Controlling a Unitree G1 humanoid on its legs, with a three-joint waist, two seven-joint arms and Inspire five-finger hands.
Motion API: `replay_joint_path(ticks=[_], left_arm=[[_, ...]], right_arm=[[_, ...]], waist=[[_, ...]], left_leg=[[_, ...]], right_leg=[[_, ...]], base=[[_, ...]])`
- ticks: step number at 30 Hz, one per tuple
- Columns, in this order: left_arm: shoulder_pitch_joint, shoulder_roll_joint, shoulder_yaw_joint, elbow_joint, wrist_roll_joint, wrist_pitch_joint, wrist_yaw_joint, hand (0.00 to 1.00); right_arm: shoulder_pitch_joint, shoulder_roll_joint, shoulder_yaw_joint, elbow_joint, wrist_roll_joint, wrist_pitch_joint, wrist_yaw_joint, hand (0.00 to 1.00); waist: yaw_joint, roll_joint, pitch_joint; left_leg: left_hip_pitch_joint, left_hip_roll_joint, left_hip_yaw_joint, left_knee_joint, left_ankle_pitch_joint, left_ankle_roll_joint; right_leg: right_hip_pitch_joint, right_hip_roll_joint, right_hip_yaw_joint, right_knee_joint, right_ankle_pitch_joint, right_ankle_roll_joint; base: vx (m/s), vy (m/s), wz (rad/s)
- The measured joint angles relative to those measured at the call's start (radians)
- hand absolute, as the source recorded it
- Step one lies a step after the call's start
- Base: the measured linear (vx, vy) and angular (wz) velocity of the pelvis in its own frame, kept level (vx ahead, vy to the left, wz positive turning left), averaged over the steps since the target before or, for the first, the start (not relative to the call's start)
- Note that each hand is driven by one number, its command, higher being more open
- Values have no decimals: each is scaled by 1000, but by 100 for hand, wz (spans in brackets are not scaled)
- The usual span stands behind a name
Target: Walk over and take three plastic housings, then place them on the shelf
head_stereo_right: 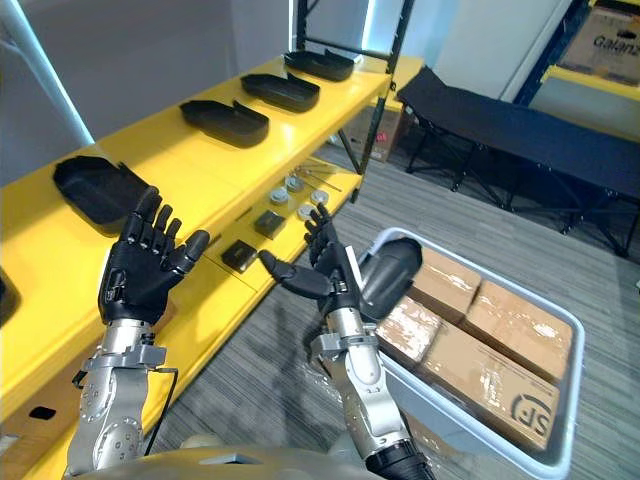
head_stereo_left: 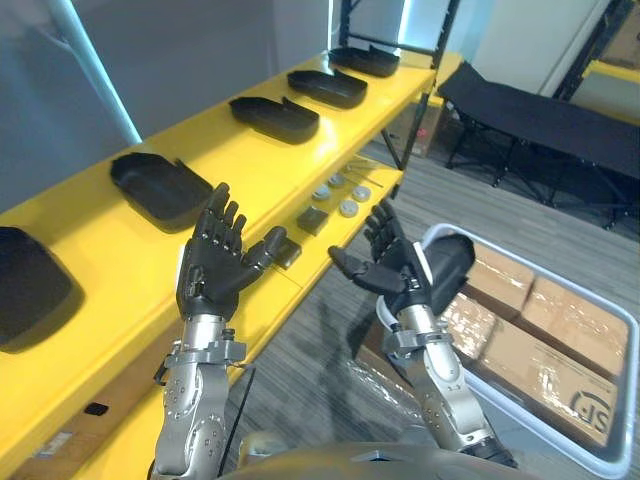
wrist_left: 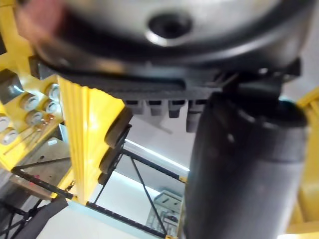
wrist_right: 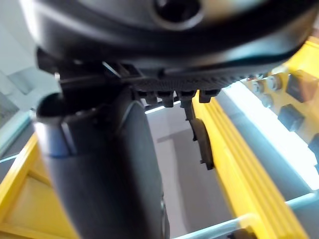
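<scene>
Several black plastic housings lie in a row on the top of the yellow shelf [head_stereo_left: 250,160]: the nearest ones [head_stereo_left: 160,188] [head_stereo_left: 273,118] to the left of my hands, others [head_stereo_left: 327,87] farther back. Another dark housing [head_stereo_left: 452,262] rests in the grey bin [head_stereo_left: 620,320], just behind my right hand. My left hand [head_stereo_left: 210,265] is raised in front of the shelf edge, fingers straight and spread, holding nothing. My right hand [head_stereo_left: 395,270] is up beside it, palm turned toward the left hand, also empty. In the wrist views my left hand [wrist_left: 239,164] and right hand [wrist_right: 109,164] show straight fingers.
The lower shelf level carries small round grey parts [head_stereo_left: 340,195] and black blocks [head_stereo_left: 312,220]. The bin at the right holds wrapped cardboard boxes [head_stereo_left: 540,340]. A black folding cot [head_stereo_left: 540,110] stands at the back right on grey floor.
</scene>
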Motion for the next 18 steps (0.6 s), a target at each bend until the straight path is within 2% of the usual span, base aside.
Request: replay_joint_path(ticks=[1,2,3,4,5,6,7,8,9,11,12,13,15,16,17,18], left_arm=[[16,4,14,5,9,3,13,100],[47,-8,15,9,12,10,24,100],[63,-19,18,10,8,17,26,100],[84,-60,21,37,-4,37,30,100],[89,-72,22,51,-3,46,34,100],[100,-78,23,85,-2,48,37,100],[108,-77,25,92,-2,48,37,100],[114,-77,21,101,0,48,33,100],[114,-76,14,102,2,47,26,100],[114,-72,-20,100,36,43,-11,100],[115,-69,-37,99,41,41,-26,100],[114,-67,-48,100,41,41,-34,100],[109,-67,-94,101,41,41,-44,100],[102,-66,-104,106,41,41,-45,100],[81,-60,-119,117,41,41,-47,100],[55,-46,-130,131,42,44,-48,100]], right_arm=[[1,-6,6,1,1,22,8,100],[0,-23,4,0,2,43,17,100],[0,-39,1,0,5,50,23,100],[8,-90,-11,0,6,89,34,100],[20,-107,-23,0,6,106,36,100],[71,-129,-59,-1,7,125,44,100],[91,-133,-72,-1,7,127,46,100],[139,-133,-107,-15,8,127,48,100],[160,-132,-127,-22,8,127,48,100],[186,-133,-177,-22,9,126,36,100],[186,-132,-178,-22,8,127,21,100],[185,-130,-175,-22,6,126,12,100],[152,-131,-167,-20,-40,124,-41,100],[139,-130,-168,-18,-54,123,-65,100],[101,-123,-173,-4,-82,123,-104,100],[68,-109,-175,17,-107,122,-150,100]], waist=[[5,7,-5],[13,27,-5],[11,34,-4],[-3,65,3],[-18,69,8],[-35,49,23],[-42,42,27],[-48,25,38],[-47,28,39],[-48,48,44],[-47,58,39],[-47,61,35],[-45,76,24],[-46,81,20],[-46,81,22],[-47,64,34]], left_leg=[[-27,44,-9,6,19,-23],[-28,91,-9,-20,57,-20],[-28,109,-9,-29,77,-20],[-30,158,-10,-27,133,-1],[-32,170,-14,-21,171,16],[-42,174,-33,18,282,89],[-59,179,-37,48,331,121],[-107,188,-40,122,352,129],[-124,177,-33,148,319,105],[-137,68,-9,109,229,106],[-133,30,-3,65,193,113],[-121,14,-4,30,181,112],[-64,-31,-24,-152,168,94],[-62,-40,-21,-186,164,85],[-63,-59,-13,-220,168,57],[-62,-84,-8,-229,172,50]], right_leg=[[41,52,-24,-115,-49,132],[68,102,-77,-207,-102,204],[75,123,-98,-244,-124,208],[86,181,-106,-287,-144,196],[98,197,-106,-295,-144,185],[136,211,-111,-316,-148,157],[154,216,-114,-332,-145,146],[180,217,-122,-379,-131,121],[184,220,-125,-397,-125,112],[180,231,-97,-454,-91,101],[173,241,-82,-482,-73,102],[167,244,-75,-496,-63,103],[133,253,-42,-552,-4,123],[116,254,-36,-563,11,131],[96,240,-31,-579,37,145],[93,216,-32,-589,55,160]], base=[[-43,-600,-78],[-41,-513,-86],[-28,-597,-94],[-22,-395,-49],[-25,-535,-31],[-14,-331,-2],[-33,-474,-3],[-51,-273,-8],[-80,-235,-19],[-55,-77,-41],[-13,-9,-42],[0,7,-43],[43,47,-47],[34,87,-40],[-12,118,-23],[-19,154,-14]])
